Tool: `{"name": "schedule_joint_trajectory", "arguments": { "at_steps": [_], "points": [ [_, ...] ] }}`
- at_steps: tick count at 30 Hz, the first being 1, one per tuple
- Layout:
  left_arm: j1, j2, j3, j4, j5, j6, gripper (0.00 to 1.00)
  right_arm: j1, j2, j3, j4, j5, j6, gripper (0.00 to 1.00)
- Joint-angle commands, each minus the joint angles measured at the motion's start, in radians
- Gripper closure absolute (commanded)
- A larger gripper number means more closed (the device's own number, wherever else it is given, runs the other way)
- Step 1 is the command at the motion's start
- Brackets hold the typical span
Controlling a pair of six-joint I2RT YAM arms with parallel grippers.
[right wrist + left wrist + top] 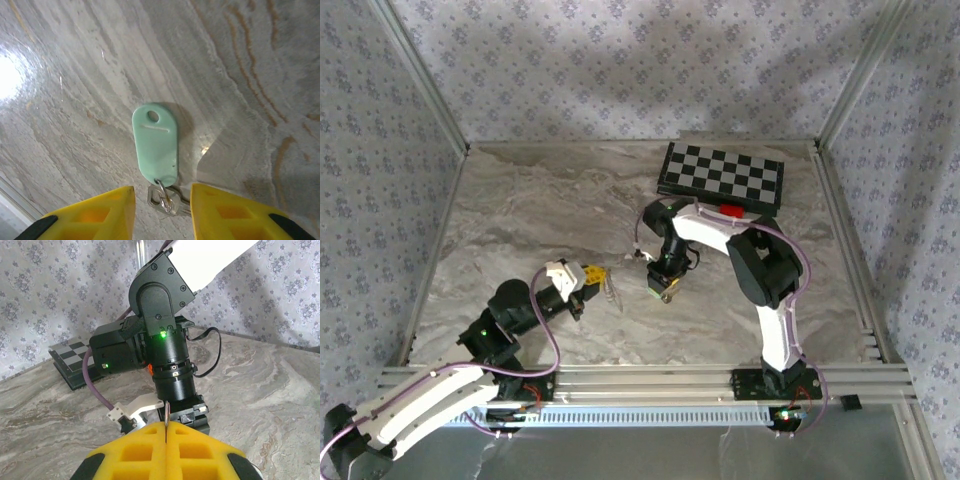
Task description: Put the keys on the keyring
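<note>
The keys lie flat on the marble table: a teal-green tag (155, 142) joined by a small split ring to a pale metal key head (161, 196). My right gripper (162, 212) points down over them, open, one yellow finger (100, 212) on each side of the key head and touching nothing. In the top view it (662, 288) hangs at mid-table. My left gripper (166, 427) is shut on the keyring (166, 412), which stands edge-on as a thin metal sliver out of the yellow pads. From above, the keyring (611, 289) juts from the left gripper (592, 276), a short way left of the right gripper.
A black-and-white checkerboard (722, 175) lies at the back right of the table (520, 220). Patterned walls and aluminium frame rails (650, 380) close the workspace in. The right arm's wrist (170, 365) stands right in front of the left gripper.
</note>
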Motion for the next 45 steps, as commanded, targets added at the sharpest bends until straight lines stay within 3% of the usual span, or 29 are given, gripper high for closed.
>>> {"name": "schedule_joint_trajectory", "arguments": {
  "at_steps": [1, 25, 36, 40, 45],
  "points": [
    [0.008, -0.006, 0.008, 0.031, -0.001, 0.011, 1.0, 0.009, 0.029, 0.03, -0.054, 0.03, -0.026, 0.66],
    [0.006, -0.023, 0.005, 0.026, -0.006, 0.011, 1.0, 0.035, 0.036, 0.031, -0.076, 0.062, -0.046, 0.81],
    [0.007, -0.024, 0.008, 0.019, -0.012, 0.011, 1.0, 0.04, 0.015, 0.021, -0.077, 0.062, -0.051, 0.98],
    [0.006, -0.024, 0.011, 0.014, -0.014, 0.012, 1.0, 0.038, -0.036, -0.019, -0.047, 0.056, -0.032, 1.0],
    [0.007, -0.019, 0.026, 0.008, -0.006, 0.007, 1.0, 0.038, -0.206, -0.134, 0.107, 0.017, 0.0, 1.0]
  ]
}}
